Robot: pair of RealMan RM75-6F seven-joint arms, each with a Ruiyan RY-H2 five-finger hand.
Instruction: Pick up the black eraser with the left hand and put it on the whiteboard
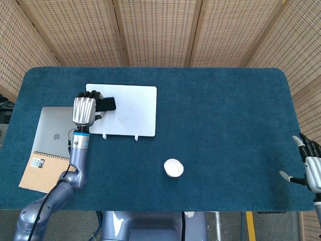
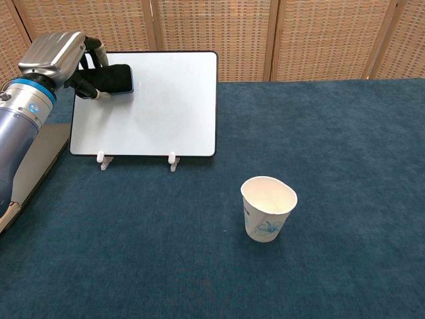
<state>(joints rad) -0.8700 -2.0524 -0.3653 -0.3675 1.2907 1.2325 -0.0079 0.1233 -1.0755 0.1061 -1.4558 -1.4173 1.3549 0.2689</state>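
Starting at the far left, a kraft-covered notebook (image 1: 47, 173) lies near the table edge overlapping a closed silver laptop (image 1: 54, 131). I have my left hand (image 1: 84, 109) raised above the laptop's far corner, at the upper left of the whiteboard (image 1: 131, 115). Its fingers are wrapped round the black eraser (image 2: 113, 79), which sticks out to the right across the board's top left area. From the chest view the eraser looks to be against or just in front of the white surface; I cannot tell whether it is actually touching.

So, as I judge it, the pickup is done and the carry is all but done. What is left is to seat the eraser on the board and let go. The board stands tilted back on two small white feet (image 2: 101, 158), so I would expect the eraser to slide unless it sticks to the surface, and I would ease the fingers off slowly.

Further right, a white paper cup (image 2: 267, 208) stands upright on the blue tablecloth (image 1: 225, 110), well apart from the board and not in my way. At the far right edge my right hand (image 1: 309, 165) hovers with its fingers spread, holding nothing.
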